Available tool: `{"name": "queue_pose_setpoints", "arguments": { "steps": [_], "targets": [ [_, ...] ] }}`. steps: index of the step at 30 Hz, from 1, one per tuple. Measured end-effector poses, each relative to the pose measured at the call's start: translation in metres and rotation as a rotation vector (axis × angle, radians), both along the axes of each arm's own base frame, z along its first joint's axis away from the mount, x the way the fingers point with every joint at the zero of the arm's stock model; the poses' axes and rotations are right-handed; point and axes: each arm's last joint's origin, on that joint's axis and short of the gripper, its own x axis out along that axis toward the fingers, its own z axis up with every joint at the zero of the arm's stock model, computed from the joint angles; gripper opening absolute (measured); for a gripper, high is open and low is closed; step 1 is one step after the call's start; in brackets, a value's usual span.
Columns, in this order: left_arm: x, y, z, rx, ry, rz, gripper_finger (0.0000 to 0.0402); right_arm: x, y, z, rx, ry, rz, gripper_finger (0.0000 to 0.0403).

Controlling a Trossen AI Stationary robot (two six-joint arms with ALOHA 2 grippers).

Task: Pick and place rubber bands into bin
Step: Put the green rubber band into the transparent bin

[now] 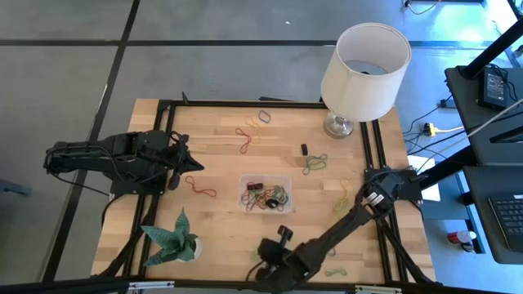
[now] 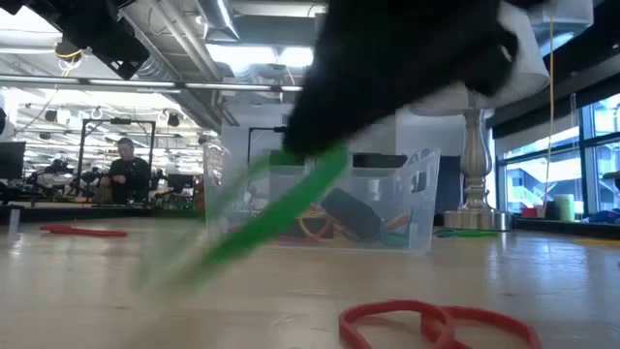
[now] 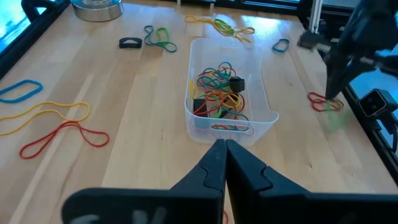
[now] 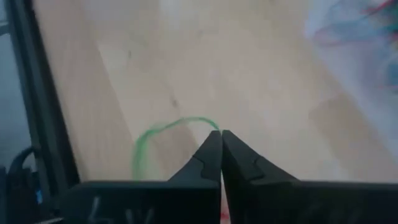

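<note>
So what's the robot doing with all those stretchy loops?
It is tidying rubber bands into the clear bin, which already holds a colourful tangle. The right pincer, near the table's front edge, has pinched shut on a green rubber band. The left pincer is shut and empty, waiting at the left side, pointed at the bin. More bands still lie scattered on the wooden table.

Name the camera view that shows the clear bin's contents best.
The left wrist view: the bin sits centred and unblocked, each coloured band inside distinct. The high view shows it small, its bands a tangle. The low view sees it through its wall, partly behind a dark arm. The right wrist view catches only a blurred corner.
</note>
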Motion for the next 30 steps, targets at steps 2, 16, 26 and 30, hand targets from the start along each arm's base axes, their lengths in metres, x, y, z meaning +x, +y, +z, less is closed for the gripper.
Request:
{"name": "queue_pose_setpoints", "arguments": {
  "steps": [2,16,26,30],
  "targets": [
    [0.0,0.0,0.0,0.0,0.0,0.0,0.0005,0.001,0.0,0.015,-0.022,0.015,-0.009,0.0002],
    [0.0,0.0,0.0,0.001,0.0,0.0,0.0005,0.021,-0.054,0.089,-0.245,0.021,-0.172,0.0001],
    [0.0,0.0,0.0,0.001,0.0,0.0,0.0006,0.059,-0.138,0.066,-0.142,0.19,-0.278,0.0],
    [0.0,0.0,0.0,0.001,0.0,0.0,0.0003,0.068,-0.159,0.054,-0.09,0.205,-0.296,0.0]
  ]
}}
